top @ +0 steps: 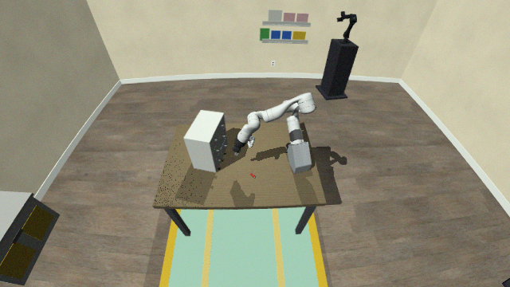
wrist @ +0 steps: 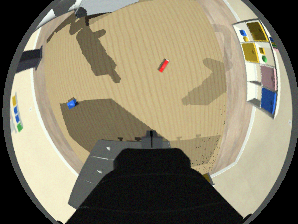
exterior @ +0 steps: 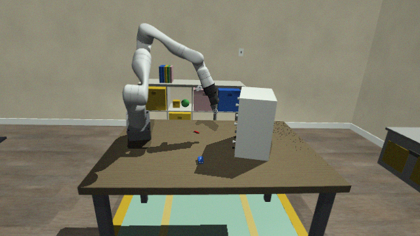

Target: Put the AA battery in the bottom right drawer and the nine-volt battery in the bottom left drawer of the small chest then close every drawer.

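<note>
The small white chest [top: 201, 155] [exterior: 254, 128] [wrist: 95, 172] stands upright, its knobbed drawer fronts facing the robot's base. No drawer plainly stands out, but the fronts show only at a steep slant. My gripper [top: 237, 154] [exterior: 215, 111] [wrist: 151, 136] is shut and empty, above the table in front of the drawer fronts. The red AA battery [top: 253, 175] [exterior: 196, 132] [wrist: 163, 65] lies on its side on the table. The blue nine-volt battery [exterior: 200, 160] [wrist: 72, 103] lies on the table near the edge of the chest's shadow; the arm hides it in the top view.
The table [top: 275, 193] [exterior: 164, 178] [wrist: 135, 40] bears the chest and the robot's base [top: 300, 157] [exterior: 138, 132], which stand at opposite sides with both batteries between them. The arm reaches high across from the base toward the chest.
</note>
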Controlling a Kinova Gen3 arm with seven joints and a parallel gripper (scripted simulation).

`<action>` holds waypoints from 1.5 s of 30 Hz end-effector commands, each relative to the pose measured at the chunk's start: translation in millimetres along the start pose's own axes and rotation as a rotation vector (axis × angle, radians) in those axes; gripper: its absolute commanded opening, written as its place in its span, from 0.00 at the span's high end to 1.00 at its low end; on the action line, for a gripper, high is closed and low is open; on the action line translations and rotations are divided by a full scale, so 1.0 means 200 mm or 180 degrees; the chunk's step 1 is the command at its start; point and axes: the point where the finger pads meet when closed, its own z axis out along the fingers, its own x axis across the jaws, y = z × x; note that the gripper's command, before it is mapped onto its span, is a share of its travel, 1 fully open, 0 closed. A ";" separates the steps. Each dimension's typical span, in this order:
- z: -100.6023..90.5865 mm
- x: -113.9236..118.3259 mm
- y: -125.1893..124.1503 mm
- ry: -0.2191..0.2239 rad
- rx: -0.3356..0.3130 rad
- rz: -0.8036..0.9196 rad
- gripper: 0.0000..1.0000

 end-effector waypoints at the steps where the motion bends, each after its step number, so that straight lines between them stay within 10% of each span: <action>1: 0.01 -0.01 -0.02 -0.0031 -0.0095 -0.0042 1.00; 29: 0.24 -0.01 0.02 -0.0024 -0.1136 -0.0047 1.00; 45: 0.29 -0.01 0.03 -0.0022 -0.1372 -0.0048 1.00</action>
